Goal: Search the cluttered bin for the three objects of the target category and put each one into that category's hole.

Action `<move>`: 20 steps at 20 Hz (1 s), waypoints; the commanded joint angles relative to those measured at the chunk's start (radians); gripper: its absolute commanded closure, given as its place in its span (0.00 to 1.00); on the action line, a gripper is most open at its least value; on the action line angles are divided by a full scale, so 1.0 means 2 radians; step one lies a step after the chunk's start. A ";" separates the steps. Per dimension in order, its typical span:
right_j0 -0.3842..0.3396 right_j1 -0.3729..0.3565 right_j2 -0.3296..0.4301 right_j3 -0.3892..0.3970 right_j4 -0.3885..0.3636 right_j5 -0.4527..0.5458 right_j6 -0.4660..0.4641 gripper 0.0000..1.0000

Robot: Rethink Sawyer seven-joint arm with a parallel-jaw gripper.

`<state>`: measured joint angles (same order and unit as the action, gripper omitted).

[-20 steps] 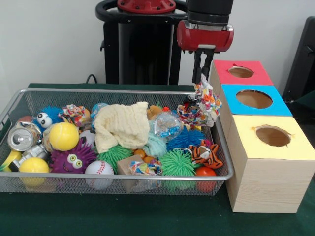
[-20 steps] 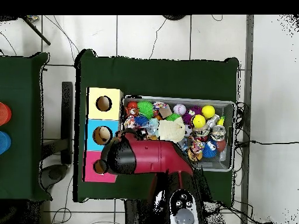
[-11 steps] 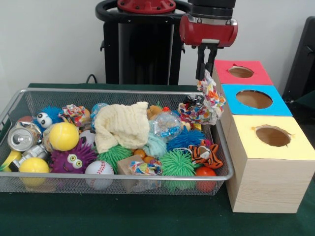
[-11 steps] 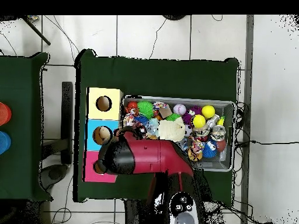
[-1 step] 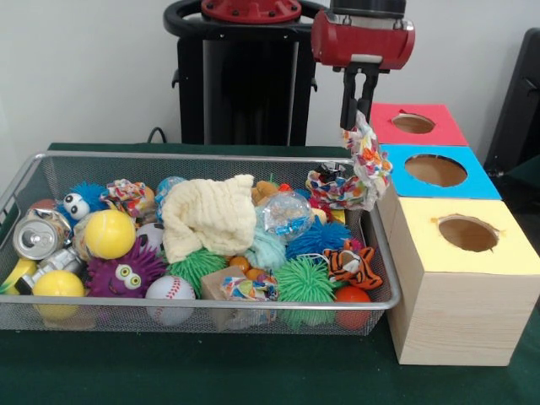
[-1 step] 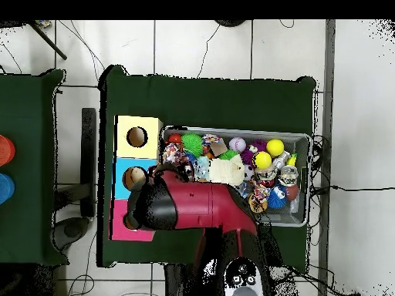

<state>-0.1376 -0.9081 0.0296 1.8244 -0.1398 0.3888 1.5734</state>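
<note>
Glossy red wrist housing (image 5: 363, 40) with black collar above, upper right of frame. Two slim black fingers (image 5: 349, 97) below a pale mounting plate. Black pedestal column (image 5: 240, 80) behind, topped by black ring and red cap.

The cloth (image 5: 353, 179) has bright confetti spots on white. The boxes are pale wood, topped red (image 5: 415, 124), blue (image 5: 436, 171) and yellow (image 5: 467, 235). The basket (image 5: 211, 308) is silver wire, the bench (image 5: 211, 367) dark green. A tiger toy (image 5: 353, 263) is orange with black stripes; the towel (image 5: 208, 217) is cream.
</note>
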 commanded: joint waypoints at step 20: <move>-0.010 0.006 0.047 -0.033 0.012 0.036 0.039 1.00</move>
<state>-0.1375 -0.9186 0.0435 1.8107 -0.1392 0.3890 1.5734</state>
